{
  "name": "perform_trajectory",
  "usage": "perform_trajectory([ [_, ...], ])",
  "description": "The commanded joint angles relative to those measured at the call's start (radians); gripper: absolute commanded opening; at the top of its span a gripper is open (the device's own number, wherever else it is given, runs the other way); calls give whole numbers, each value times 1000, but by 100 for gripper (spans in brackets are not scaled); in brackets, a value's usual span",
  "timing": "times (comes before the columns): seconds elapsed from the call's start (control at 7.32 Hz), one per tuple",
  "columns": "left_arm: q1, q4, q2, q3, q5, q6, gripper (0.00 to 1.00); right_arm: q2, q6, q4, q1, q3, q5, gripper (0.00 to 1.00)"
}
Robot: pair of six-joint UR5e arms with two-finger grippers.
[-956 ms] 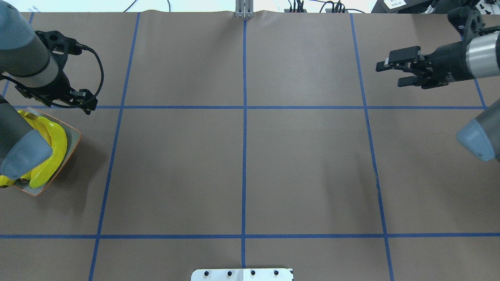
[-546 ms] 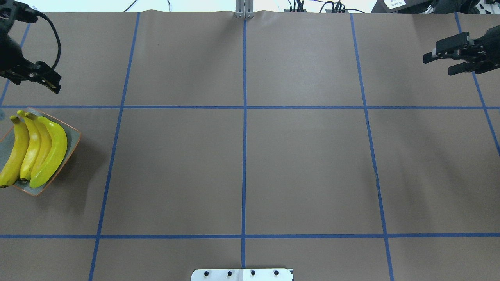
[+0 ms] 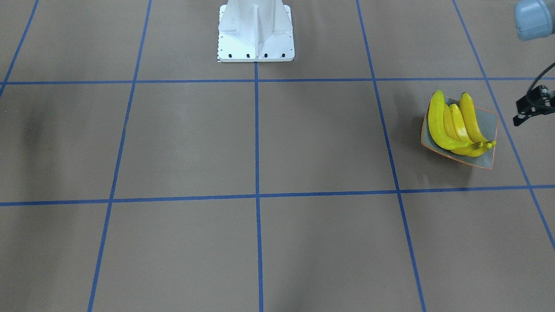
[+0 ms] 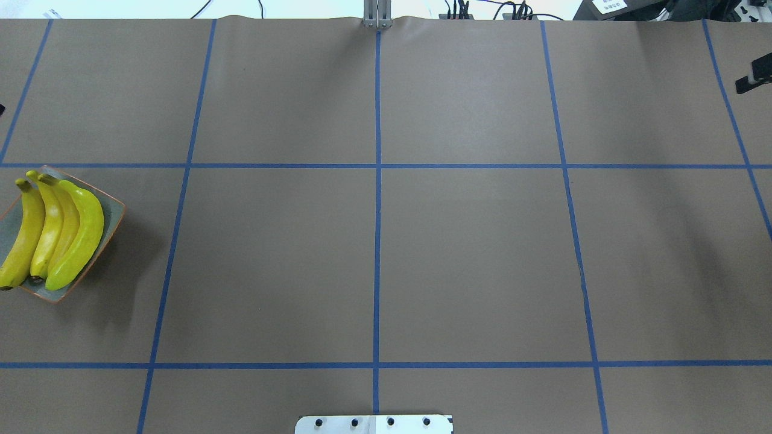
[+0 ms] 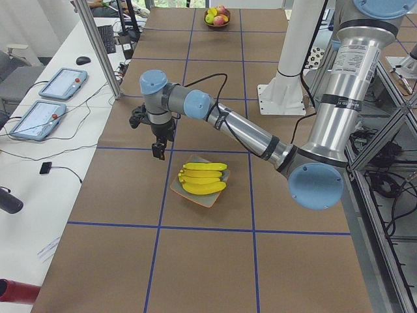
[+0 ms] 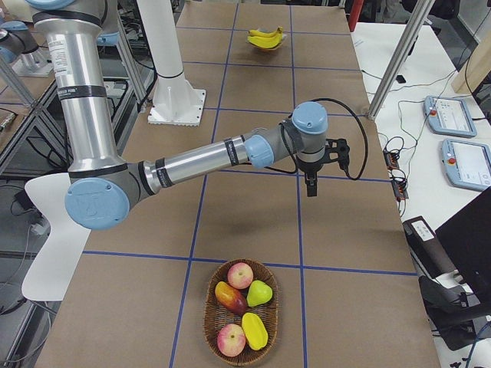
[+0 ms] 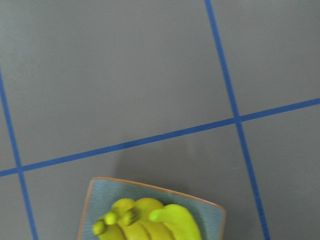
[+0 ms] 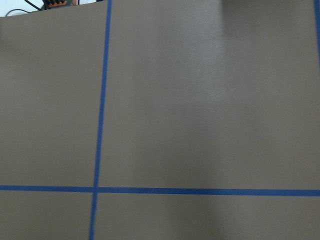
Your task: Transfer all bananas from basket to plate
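Note:
Several yellow bananas [image 4: 60, 235] lie side by side on the grey plate [image 4: 112, 208] with the orange rim, at the table's left side. They also show in the front view [image 3: 451, 125] and the left wrist view [image 7: 150, 222]. My left gripper [image 5: 158, 150] hangs above the table just beyond the plate, apart from it; only part of it shows at the front view's edge [image 3: 531, 108], and I cannot tell its state. My right gripper [image 6: 311, 190] hangs over bare table far to the right; only one tip shows overhead [image 4: 751, 81], state unclear.
A wicker basket [image 6: 207, 314] with apples, a pear and other fruit stands at the table's right end; no banana shows in it. The white robot base [image 3: 256, 30] stands at the near middle edge. Blue tape lines cross the brown table.
Both arms have drawn outward, the left to the left and the right to the right, almost out of the overhead view. The bananas and plate are uncovered and have not moved.

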Motion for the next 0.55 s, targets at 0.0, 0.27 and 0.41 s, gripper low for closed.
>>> perform_trajectory([
  [0.0, -50, -101, 59, 65, -13, 55, 100, -44, -212, -121, 55, 37, -27, 100],
  [0.27, -50, -91, 65, 70, -34, 47, 100, -143, -214, -121, 51, 103, -26, 100],
  [0.41, -50, -102, 85, 62, -42, 26, 100, -152, -214, -120, 48, 98, -27, 100],
])
